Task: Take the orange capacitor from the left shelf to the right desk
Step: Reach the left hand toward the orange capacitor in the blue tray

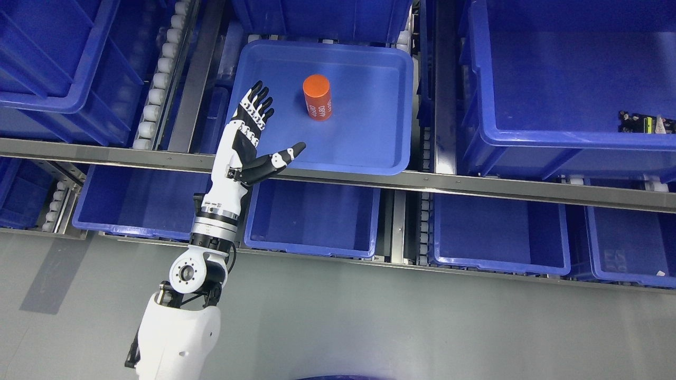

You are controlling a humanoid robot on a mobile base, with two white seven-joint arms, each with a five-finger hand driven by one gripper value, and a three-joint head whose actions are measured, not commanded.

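From the head view, the left hand (253, 138) reaches over the near-left corner of a blue bin (393, 95) on the shelf (475, 182), fingers spread wide and thumb out, holding nothing. The orange capacitor (317, 97) stands upright in that bin (white print on its side), near the hand but apart from it.

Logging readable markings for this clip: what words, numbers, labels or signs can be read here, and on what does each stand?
"4680": white print on the side of the orange capacitor, repeated at least twice; the digits are small, so this reading is tentative.
Small parts in the bin on the right: any markings are too small to read.
Left hand, blue tray and shelf rail: no text visible.
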